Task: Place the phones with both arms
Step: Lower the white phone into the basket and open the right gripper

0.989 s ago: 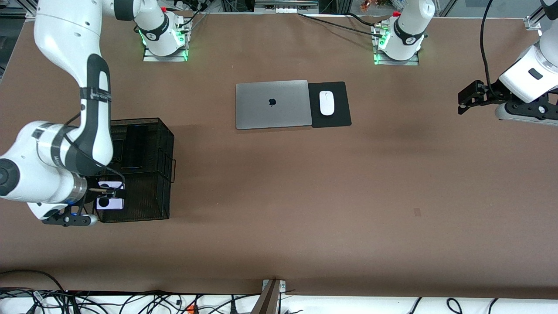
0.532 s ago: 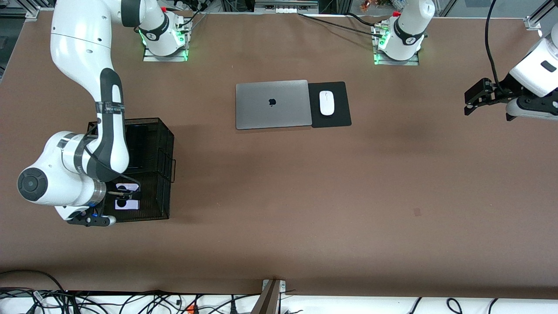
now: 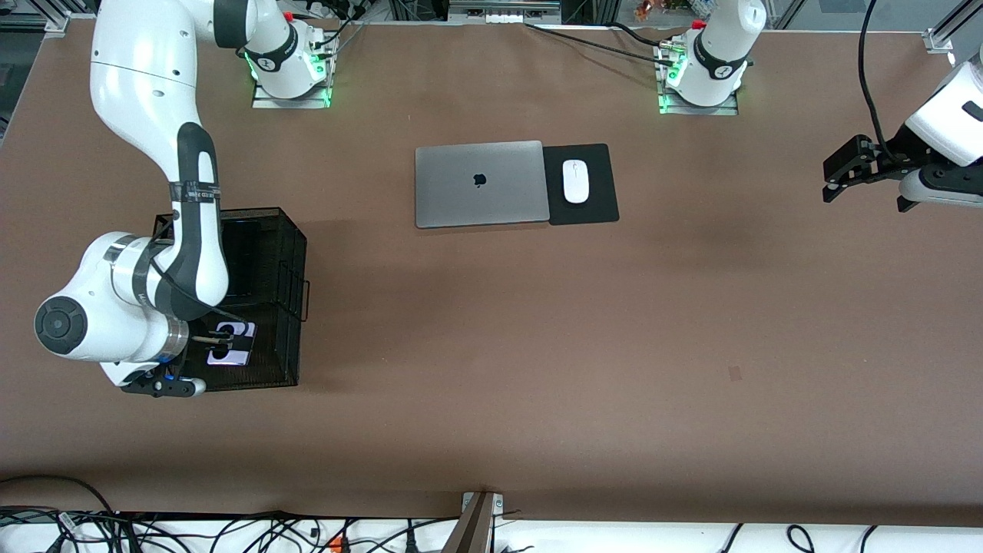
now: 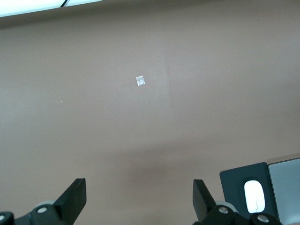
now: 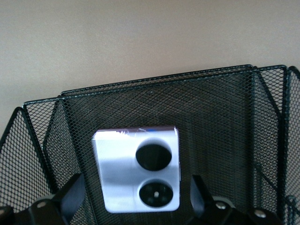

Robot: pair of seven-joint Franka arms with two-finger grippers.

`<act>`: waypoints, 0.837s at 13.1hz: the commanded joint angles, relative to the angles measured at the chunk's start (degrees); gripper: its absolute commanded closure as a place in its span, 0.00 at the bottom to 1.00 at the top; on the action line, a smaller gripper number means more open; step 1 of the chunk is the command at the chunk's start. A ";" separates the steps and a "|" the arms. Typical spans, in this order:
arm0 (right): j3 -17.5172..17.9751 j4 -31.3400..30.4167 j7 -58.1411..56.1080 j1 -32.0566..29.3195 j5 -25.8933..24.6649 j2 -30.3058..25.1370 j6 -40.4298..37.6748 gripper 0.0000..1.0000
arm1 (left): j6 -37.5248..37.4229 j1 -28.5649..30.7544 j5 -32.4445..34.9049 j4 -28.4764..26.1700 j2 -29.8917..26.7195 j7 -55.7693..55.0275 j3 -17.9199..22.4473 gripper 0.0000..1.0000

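The pale lilac-white phone (image 3: 233, 346) with two black circles rests inside the black mesh basket (image 3: 296, 253), in the compartment nearer the front camera. My right gripper (image 3: 215, 347) hangs just over it, open. In the right wrist view the phone (image 5: 119, 176) sits between the spread fingers (image 5: 75, 193) with a gap on each side. A long black slab phone (image 3: 239, 259) lies in the basket's farther compartment. My left gripper (image 3: 841, 173) is open and holds nothing, up over the left arm's end of the table; the left wrist view shows its gripper (image 4: 138, 199) above bare table.
A closed silver laptop (image 3: 480, 183) lies mid-table, with a white mouse (image 3: 575, 181) on a black pad (image 3: 599, 209) beside it. The mouse (image 4: 253, 196) and pad also show in the left wrist view. Mesh walls (image 5: 187, 103) surround the right gripper.
The right gripper carried the lilac phone over the basket's near compartment, then opened and let it go; the phone now lies slightly turned. The left arm stayed at its end of the table.
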 commanded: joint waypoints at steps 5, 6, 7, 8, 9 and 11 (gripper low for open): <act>-1.68 10.66 -0.43 -2.91 1.26 -2.00 -13.73 0.00 | -0.38 -0.25 -0.51 2.53 -0.09 0.76 0.19 0.00; -1.68 12.95 -0.08 -4.23 1.53 -2.79 -18.21 0.00 | -0.29 -0.25 -0.51 2.71 -0.09 0.76 0.19 0.00; -1.68 14.28 0.19 -5.38 2.40 -3.58 -21.39 0.00 | -0.29 -0.25 -0.51 2.71 -0.09 0.76 0.19 0.00; -1.68 14.82 0.62 -6.00 3.19 -4.89 -23.68 0.00 | -0.29 -0.25 -0.51 2.71 -0.09 0.76 0.19 0.00; -1.68 15.26 1.50 -6.61 3.29 -5.95 -25.36 0.00 | -0.37 -0.25 -0.51 2.71 -0.09 0.76 0.19 0.00; -1.68 18.06 3.86 -7.49 3.29 -7.19 -29.66 0.00 | -0.29 -0.25 -0.51 2.54 -0.09 0.85 0.28 0.00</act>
